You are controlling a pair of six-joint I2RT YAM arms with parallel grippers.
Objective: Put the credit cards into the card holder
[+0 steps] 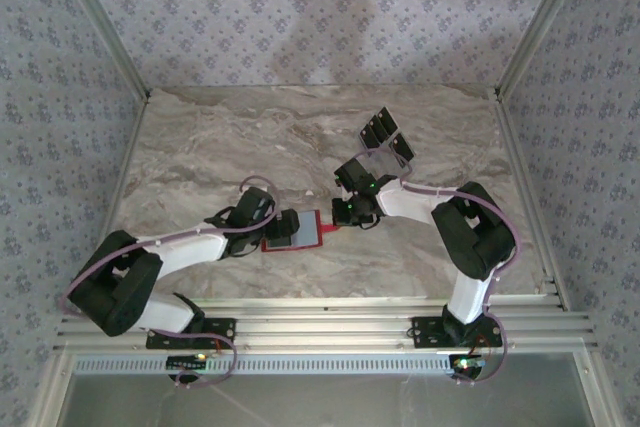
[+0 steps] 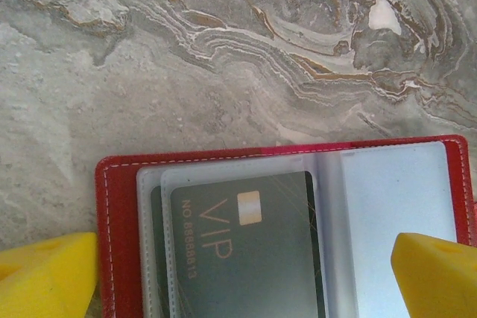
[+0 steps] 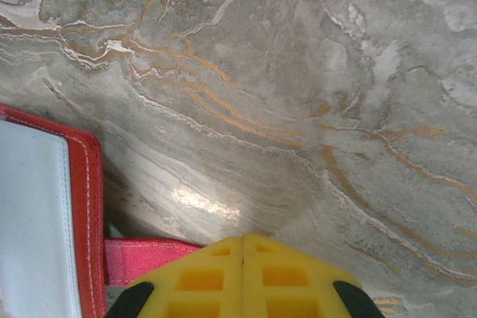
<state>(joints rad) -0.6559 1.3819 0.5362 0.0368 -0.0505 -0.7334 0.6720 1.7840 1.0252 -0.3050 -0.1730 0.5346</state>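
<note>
My left gripper (image 2: 242, 277), wide apart, straddles the open wallet (image 2: 119, 184); my right gripper (image 3: 242, 258), closed at its clasp (image 3: 149, 258), sits nearer the far-side cards (image 1: 385, 132).

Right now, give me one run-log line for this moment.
card holder: open flat | VIP card: in pocket | left gripper: open, over card holder | right gripper: shut, at clasp tab

left arm (image 1: 185, 247): white links, black joints, lilac cable | right arm (image 1: 408, 203): same | fingers (image 2: 45, 277): yellow | base plates (image 1: 192, 332) at 6 o'clock: black
</note>
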